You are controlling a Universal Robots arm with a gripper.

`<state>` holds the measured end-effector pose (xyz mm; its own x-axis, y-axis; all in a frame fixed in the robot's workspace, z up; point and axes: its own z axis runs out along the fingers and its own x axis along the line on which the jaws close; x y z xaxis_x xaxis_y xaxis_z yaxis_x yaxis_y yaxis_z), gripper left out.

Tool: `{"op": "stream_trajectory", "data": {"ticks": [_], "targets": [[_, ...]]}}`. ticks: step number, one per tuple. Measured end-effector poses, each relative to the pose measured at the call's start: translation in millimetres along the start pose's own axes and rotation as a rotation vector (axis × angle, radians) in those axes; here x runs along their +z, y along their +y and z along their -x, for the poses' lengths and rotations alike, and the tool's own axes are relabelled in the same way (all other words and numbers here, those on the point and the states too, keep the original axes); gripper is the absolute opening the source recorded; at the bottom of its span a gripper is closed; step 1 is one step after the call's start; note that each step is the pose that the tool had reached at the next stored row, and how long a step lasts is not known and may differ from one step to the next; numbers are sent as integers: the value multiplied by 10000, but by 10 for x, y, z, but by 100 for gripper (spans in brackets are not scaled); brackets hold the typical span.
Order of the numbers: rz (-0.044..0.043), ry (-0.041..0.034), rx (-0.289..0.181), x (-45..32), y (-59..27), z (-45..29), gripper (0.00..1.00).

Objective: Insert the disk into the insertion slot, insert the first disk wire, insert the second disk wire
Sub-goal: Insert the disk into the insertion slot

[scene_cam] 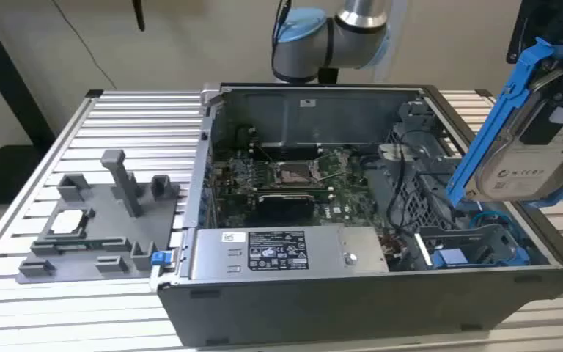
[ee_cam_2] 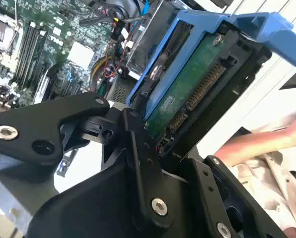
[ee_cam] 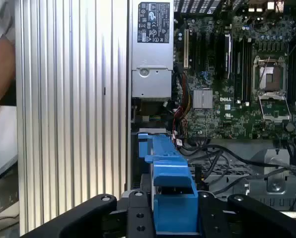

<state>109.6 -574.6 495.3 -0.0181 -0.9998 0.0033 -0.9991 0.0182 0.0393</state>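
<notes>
My end effector (ee_cam: pixel 172 214) is clamped on the disk (ee_cam: pixel 167 163), its black fingers (ee_cam: pixel 138 208) pressing the bright blue carrier from both sides in the first wrist view. In the second wrist view the disk (ee_cam_2: pixel 187 94) shows its green circuit-board face, with the blue frame running around it. In the exterior view I hold the disk (scene_cam: pixel 531 158) in the air, steeply tilted, label outward, above the end of the open computer case (scene_cam: pixel 360 308) toward the exterior view's right. The disk is clear of the insertion slot (scene_cam: pixel 472 246), which lies below it inside the case, toward the desk edge nearest that camera, with its blue rails showing. The case stands on the slatted metal desk (scene_cam: pixel 135 117), the motherboard (scene_cam: pixel 292 176) in its middle and the labelled power supply (scene_cam: pixel 281 253) just beside the slot. A grey fixture (scene_cam: pixel 96 220) sits near the desk edge on the exterior view's left. A person's arm (ee_cam_2: pixel 267 144) reaches in near the disk in the second wrist view.
</notes>
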Motion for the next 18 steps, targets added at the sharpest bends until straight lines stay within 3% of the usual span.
{"op": "stream_trajectory", "data": {"ticks": [10,18], "targets": [[0,0,0,3,0,0,0],[0,-2,-1,71,-3,0,0]]}}
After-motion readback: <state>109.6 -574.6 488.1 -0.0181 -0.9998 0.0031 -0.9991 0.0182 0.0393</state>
